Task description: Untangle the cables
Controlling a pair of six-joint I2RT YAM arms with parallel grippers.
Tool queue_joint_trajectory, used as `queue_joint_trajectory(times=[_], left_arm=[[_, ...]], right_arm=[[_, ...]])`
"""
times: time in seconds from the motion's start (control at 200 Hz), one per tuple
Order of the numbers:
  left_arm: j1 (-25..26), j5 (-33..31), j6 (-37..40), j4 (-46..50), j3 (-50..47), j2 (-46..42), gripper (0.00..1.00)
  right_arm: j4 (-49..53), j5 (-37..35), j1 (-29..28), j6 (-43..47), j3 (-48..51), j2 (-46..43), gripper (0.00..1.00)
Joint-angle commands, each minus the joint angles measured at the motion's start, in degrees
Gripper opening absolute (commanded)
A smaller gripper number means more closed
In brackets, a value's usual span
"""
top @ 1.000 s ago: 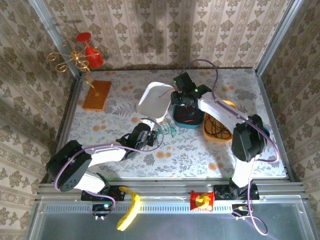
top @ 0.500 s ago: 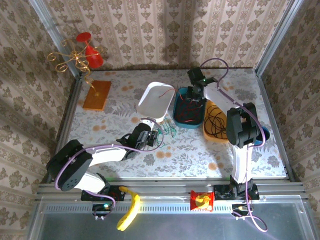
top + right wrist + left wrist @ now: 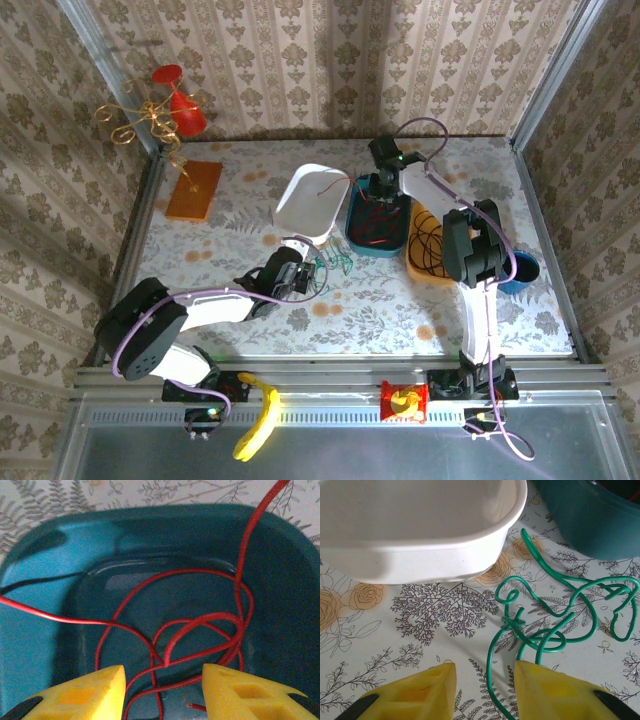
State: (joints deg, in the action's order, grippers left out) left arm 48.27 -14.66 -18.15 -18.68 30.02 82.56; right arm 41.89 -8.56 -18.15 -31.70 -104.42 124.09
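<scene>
Left wrist view: the backs of the yellow fingers of my left hand run off the bottom edge. The white tub is cut off at the top, and just a corner of the teal tub shows at upper right. That hand is partly open, its gap far wider than any wire. One strand of the green cable runs down through the gap, close by the right-side finger. A second strand slips under that finger, and I cannot tell whether it touches. Nothing is pinched. The green cable is a thin, glossy wire bent into loops with a small twist. It lies on the floral-printed desk just beside the smooth, round-cornered white tub.

In the right wrist view my right hand hangs partly open over the teal tub, its yellow fingers blocky with square hollows. The red cable lies in overlapping loops on the tub's glossy floor. Several strands pass between the fingers, ungripped, and run off the frame below. One end climbs over the far rim.

In the top external view the black cable sits coiled in the orange tub, just beside the teal one. Both hands' fingers are hard to make out there under their dark wrists.
</scene>
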Motion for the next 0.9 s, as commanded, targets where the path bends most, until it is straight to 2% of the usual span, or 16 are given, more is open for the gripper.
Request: queue_joint_trajectory(times=[0.0,0.105,0.155,0.3,0.365,0.59,0.895], left_arm=[[-0.22,-0.37,-0.50,0.26,0.40,-0.04,0.37],[-0.21,-0.26,-0.24,0.31,0.39,0.10,0.37],[-0.21,-0.28,-0.22,0.33,0.47,0.14,0.37],[-0.19,-0.29,-0.09,0.82,0.65,-0.04,0.37],[-0.16,-0.44,-0.13,1.00,0.57,-0.30,0.37],[-0.19,-0.29,0.57,1.34,0.98,-0.47,0.37],[-0.13,0.34,1.01,1.30,1.53,-0.35,0.37]], right_arm=[[1.70,-0.86,0.13,-1.67,-1.58,1.23,0.45],[0.95,-1.14,0.07,-2.11,-2.16,2.31,0.43],[0.77,-1.57,0.13,-2.23,-2.61,2.87,0.38],[-0.55,-2.42,0.13,-2.10,-2.35,2.68,0.07],[-1.33,-2.69,0.13,-1.65,-1.29,1.39,0.00],[-7.69,-2.43,0.13,0.11,6.93,-8.94,0.00],[-9.92,-2.69,0.13,1.96,13.05,-19.20,0.00]])
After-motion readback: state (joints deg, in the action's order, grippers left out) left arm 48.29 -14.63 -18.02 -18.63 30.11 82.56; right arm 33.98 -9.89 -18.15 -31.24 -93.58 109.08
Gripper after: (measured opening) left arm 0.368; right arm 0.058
